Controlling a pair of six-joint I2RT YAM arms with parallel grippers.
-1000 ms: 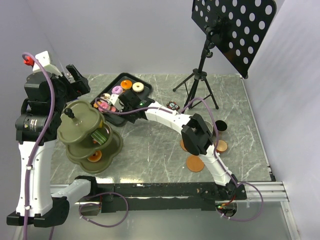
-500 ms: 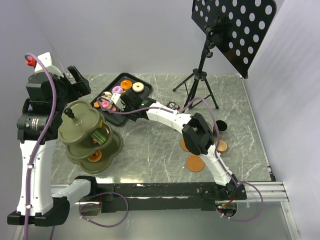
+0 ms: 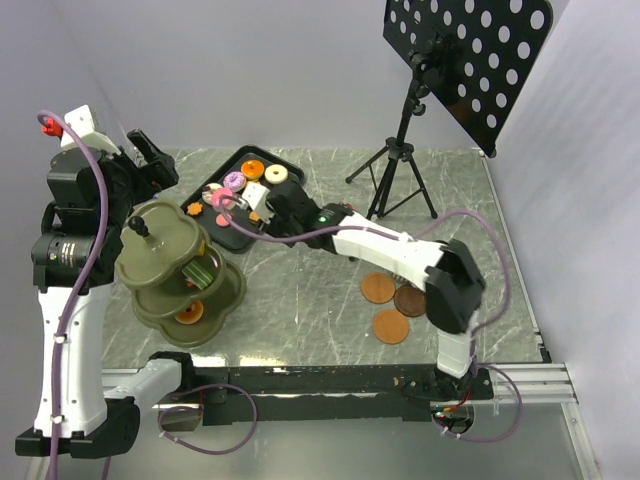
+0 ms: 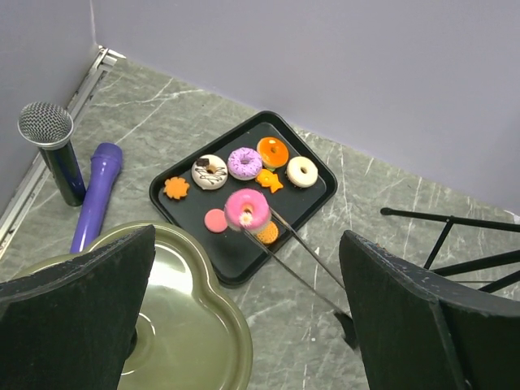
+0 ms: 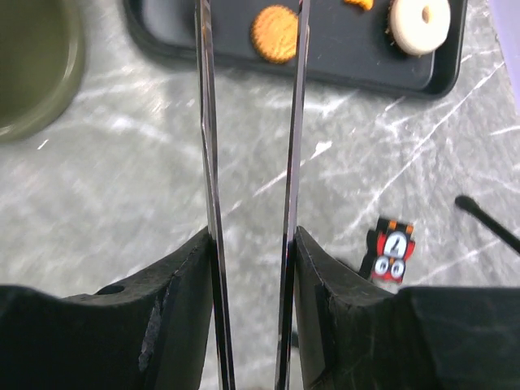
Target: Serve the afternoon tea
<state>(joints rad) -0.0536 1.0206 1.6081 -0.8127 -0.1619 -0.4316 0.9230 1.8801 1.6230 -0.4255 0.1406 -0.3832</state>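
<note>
1. Top external view: nearest the arm bases, three round saucers [image 3: 390, 326] lie on the table, well apart from the black tray [image 4: 230, 262], to its near right.
2. A green tiered stand [image 3: 165, 245] stands at the tray's near left, just beside its corner. A green pastry [image 3: 200, 275] and an orange pastry [image 3: 190, 312] sit on its lower tiers.
3. The right gripper [image 3: 272, 208] hovers at the tray's near edge, its fingers partly closed and clamped on thin metal tongs [image 5: 294, 122].
4. The tong tips pinch a pink donut [image 4: 247, 210] over the tray's middle. Whether it is lifted off the tray floor I cannot tell.
5. Beside it on the tray lie an orange cookie [image 4: 267, 234], a pink disc [image 4: 215, 220] and a flower biscuit [image 4: 175, 188]. Along the tray's far side sit a chocolate-striped donut [image 4: 210, 171], a purple donut [image 4: 244, 162], an orange donut [image 4: 272, 151] and a white donut [image 4: 302, 171].
6. The left gripper [image 4: 248, 317] hangs above the stand, left of the tray, jaws wide apart and empty.
7. Two microphones [image 4: 93, 203] lie left of the tray.
</note>
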